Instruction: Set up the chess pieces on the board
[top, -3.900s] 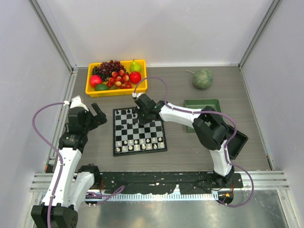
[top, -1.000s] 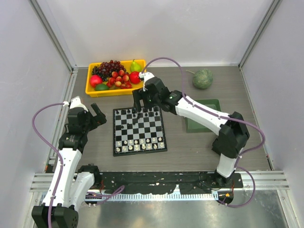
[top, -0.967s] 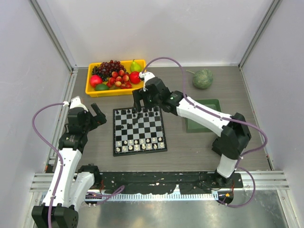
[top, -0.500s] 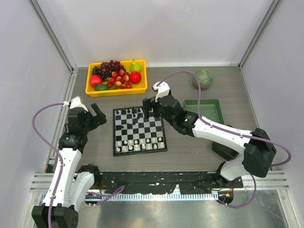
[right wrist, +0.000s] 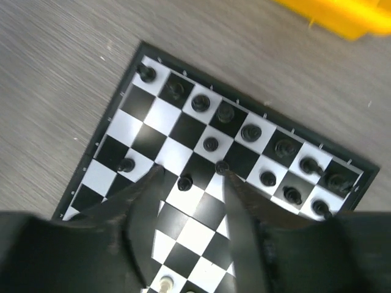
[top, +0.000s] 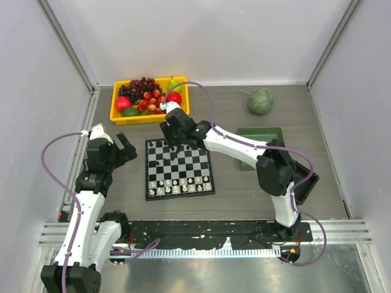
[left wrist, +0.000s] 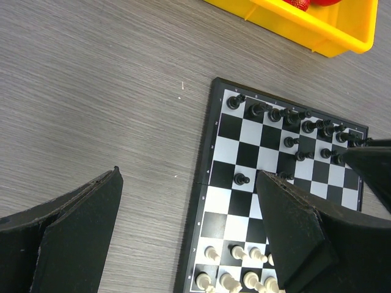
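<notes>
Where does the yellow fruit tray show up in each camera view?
Top external: yellow fruit tray just left of centre, behind the board.
Left wrist: top right corner, cropped.
Right wrist: top right corner, a blurred sliver.
Shared landmark: the black piece on the board's far left corner square.

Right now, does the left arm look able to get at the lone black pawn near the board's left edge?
Probably yes. The open left gripper hovers by that edge, and the pawn stands alone with bare squares around it. The right gripper over the back rows could crowd it.
</notes>
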### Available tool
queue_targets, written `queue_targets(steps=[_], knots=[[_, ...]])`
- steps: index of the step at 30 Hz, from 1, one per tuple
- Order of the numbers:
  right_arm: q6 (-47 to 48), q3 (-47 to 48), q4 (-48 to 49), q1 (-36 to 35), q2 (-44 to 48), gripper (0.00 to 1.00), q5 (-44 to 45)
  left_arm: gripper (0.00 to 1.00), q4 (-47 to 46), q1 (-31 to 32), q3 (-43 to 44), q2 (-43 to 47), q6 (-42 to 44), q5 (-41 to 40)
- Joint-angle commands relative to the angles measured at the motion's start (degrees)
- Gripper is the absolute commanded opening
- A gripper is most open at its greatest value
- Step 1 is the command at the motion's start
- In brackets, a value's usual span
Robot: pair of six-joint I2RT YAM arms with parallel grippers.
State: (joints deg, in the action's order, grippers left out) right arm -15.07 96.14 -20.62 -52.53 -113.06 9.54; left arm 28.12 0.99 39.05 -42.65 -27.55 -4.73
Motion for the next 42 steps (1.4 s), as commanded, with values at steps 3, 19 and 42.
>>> queue_targets(steps=[3, 19, 42], knots=[[-3.91, 3.53, -9.88, -0.20, -3.14, 0.44, 1.71, 0.99, -0.70, -0.56, 0.41, 0.55, 1.54, -0.98], [-4.71, 5.81, -9.88, 1.20, -8.41, 0.41, 1.97, 0.99, -1.14, -0.56, 0.59, 0.12, 1.18, -0.19], [-4.18, 9.24, -9.70, 2.00, -12.28, 0.36, -0.49, 0.99, -1.31, -0.73, 0.15, -0.06, 1.18, -0.19]])
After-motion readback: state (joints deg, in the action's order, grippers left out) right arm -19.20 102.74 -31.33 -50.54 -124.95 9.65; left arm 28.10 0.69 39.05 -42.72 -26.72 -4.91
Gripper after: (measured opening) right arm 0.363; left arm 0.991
